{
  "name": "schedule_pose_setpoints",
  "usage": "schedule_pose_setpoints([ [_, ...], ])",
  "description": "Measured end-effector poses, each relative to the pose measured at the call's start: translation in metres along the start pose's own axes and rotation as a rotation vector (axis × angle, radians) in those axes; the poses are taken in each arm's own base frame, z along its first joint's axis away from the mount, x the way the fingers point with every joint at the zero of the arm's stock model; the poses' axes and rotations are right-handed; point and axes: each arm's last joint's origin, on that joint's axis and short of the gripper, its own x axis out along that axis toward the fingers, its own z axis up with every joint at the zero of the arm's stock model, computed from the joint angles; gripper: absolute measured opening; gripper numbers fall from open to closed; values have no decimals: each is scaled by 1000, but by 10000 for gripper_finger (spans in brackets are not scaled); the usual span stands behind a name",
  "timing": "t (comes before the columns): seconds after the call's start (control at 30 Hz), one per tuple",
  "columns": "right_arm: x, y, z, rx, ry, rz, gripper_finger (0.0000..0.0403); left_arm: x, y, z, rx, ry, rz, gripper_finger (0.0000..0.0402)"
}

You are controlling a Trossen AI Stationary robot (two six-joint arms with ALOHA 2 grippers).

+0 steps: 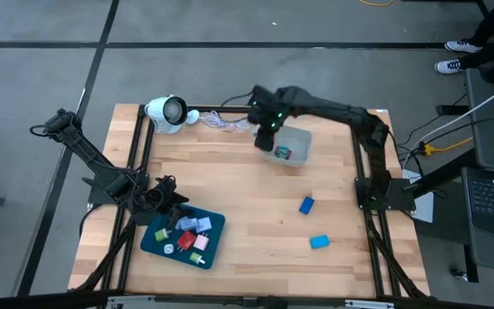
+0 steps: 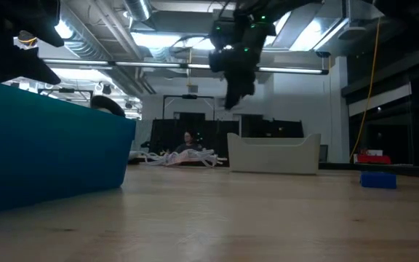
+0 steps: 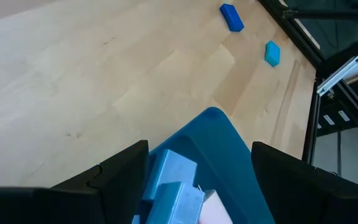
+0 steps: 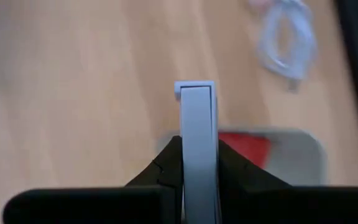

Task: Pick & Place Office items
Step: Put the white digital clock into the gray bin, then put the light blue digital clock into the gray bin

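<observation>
high view, right gripper: hangs over the left edge of the grey bin at the far middle of the table; judged to be there so its piece can drop in.
high view, bin contents: one red piece already lies inside.
high view, left gripper: sits at the far left corner of the teal tray, poised over the pile it would pick from.
high view, office items: most are heaped in the tray, pink, red, green, white and pale blue; a blue piece and a light blue piece lie loose on the bare wood to the right, well apart from tray and bin.
high view, bystanders: a white round device with its cord lies at the far left.
low view, right gripper: raised clear above the bin; height looks chosen to clear the wall.
low view, tray wall: fills the left foreground.
left wrist view, left fingers: spread wide, nothing between them; pale blue pieces in the tray lie just beneath.
right wrist view, right fingers: clamped tight on a thin pale grey-white flat piece, held edge-up, with the red piece and bin floor below.
</observation>
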Motion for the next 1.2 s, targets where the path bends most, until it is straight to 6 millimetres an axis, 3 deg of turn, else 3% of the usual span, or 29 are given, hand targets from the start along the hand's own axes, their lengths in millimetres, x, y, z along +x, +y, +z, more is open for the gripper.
schedule_pose_setpoints([
  [0.1, -11, -20, -9, 59, 33, -45, 51, 0, 0, 1, 11, -24, 7, 281],
  [0.23, -9, -37, -20, 109, 95, -62, 51, 0, 0, 1, 21, -46, 13, 281],
  [0.57, 62, -51, -85, 269, 363, -29, 51, 0, 1, 2, 24, -83, 24, 281],
  [0.67, 66, -47, -96, 295, 369, -22, 63, 0, 1, 3, 23, -85, 25, 281],
  [0.8, 50, -47, -94, 322, 270, -72, 166, 0, 1, 3, 31, -88, 26, 281],
  [0.93, 22, -48, -92, 346, 172, -135, 253, 3, 2, 6, 25, -105, 47, 281],
  [1.03, -7, -47, -94, 387, 92, -156, 274, 6, 4, 12, 31, -126, 69, 281],
  [1.2, -70, -26, -103, 449, -91, -166, 259, 16, 7, 27, 56, -109, 77, 281],
])
